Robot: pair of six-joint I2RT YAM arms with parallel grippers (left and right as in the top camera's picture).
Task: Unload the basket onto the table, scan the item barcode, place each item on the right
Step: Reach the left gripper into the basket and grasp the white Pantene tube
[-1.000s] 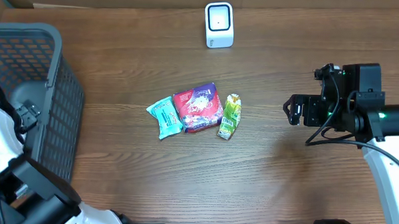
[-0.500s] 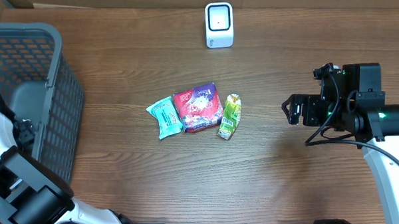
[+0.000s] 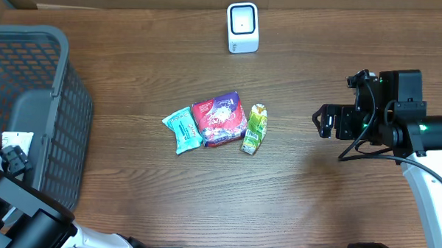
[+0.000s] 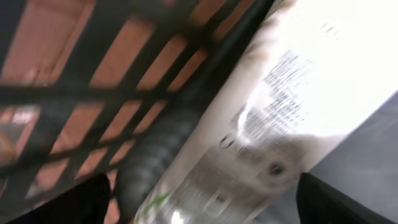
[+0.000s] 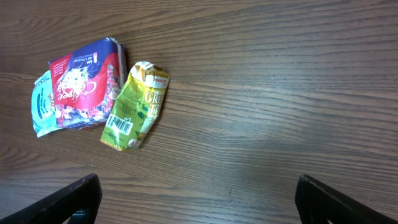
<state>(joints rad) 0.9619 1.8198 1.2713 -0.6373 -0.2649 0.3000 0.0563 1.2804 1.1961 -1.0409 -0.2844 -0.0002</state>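
Note:
A white item (image 4: 280, 106) with blurred black print lies inside the basket, between the fingers of my left gripper (image 4: 202, 202). The jaws stand wide, and a gap shows beside the left finger (image 4: 56, 202), so the gripper is open around the item. From overhead the white item (image 3: 17, 140) shows at the basket's left front, by my left gripper (image 3: 13, 159). The white scanner (image 3: 243, 27) stands at the table's far edge. My right gripper (image 3: 326, 121) hovers open and empty right of centre, and its wrist view (image 5: 198, 200) shows only bare wood between the fingers.
A dark mesh basket (image 3: 56, 96) fills the left side. Three packets lie mid-table: teal (image 3: 182, 130), red-purple (image 3: 218, 119) and green (image 3: 255, 129). The right wrist view shows the green packet (image 5: 134, 106) barcode up, beside the red-purple one (image 5: 84, 84).
My left arm has slid toward the front edge beside the basket, and the white item now shows at its gripper. Its jaws have narrowed slightly. The right arm has not moved.

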